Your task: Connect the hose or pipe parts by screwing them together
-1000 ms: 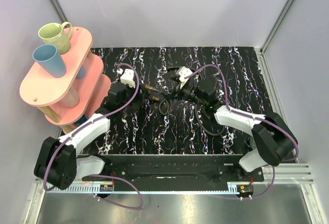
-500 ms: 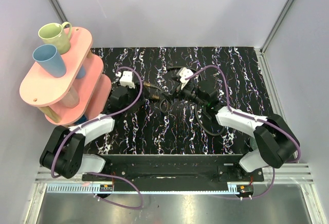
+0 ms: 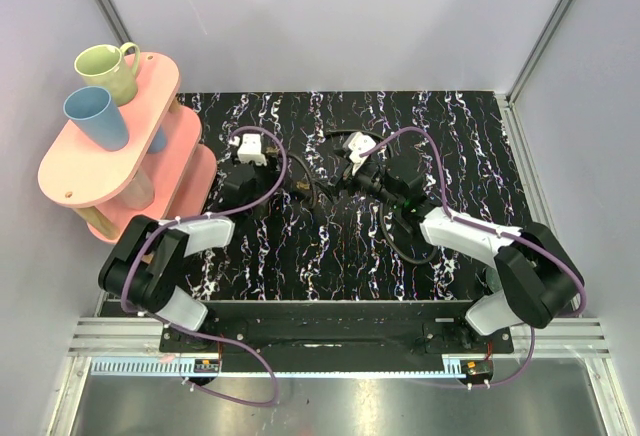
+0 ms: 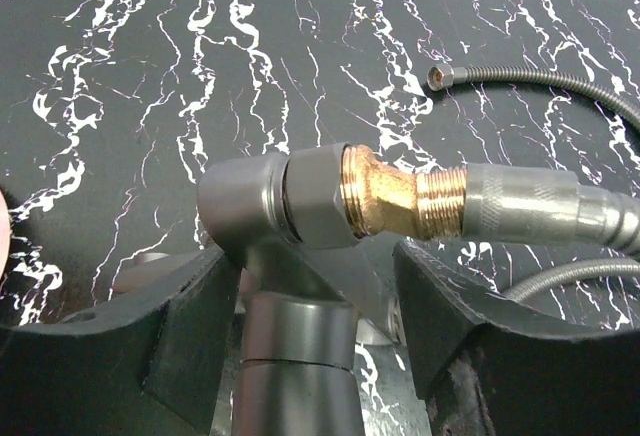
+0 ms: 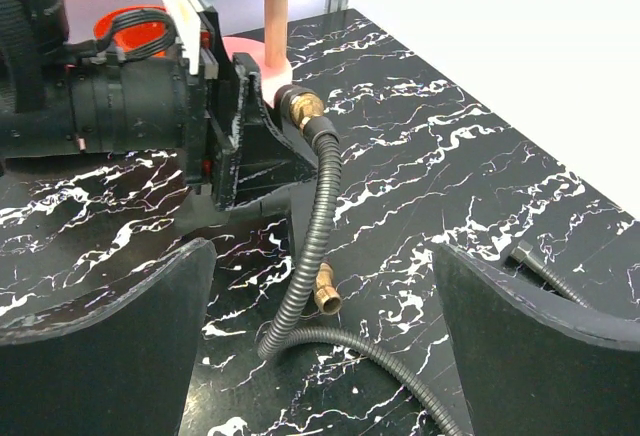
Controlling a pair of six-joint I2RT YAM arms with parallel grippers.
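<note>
- At ten o'clock on the marbled table [image 3: 330, 246], your left gripper [image 4: 312, 266] seems to grasp the forked fitting [image 4: 250, 196], though finger contact is hard to see.
- From the fitting, its brass tip [image 4: 385, 196] points to three o'clock in the left wrist view and meets the hose [image 4: 520, 204] collar.
- Your right gripper [image 5: 322, 256] hangs spread wide and empty above the hose loop on the table.

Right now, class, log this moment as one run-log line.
left gripper: jaws around forked fitting, grip unclear | right gripper: open, empty | hose: joined to fitting's brass tip
</note>
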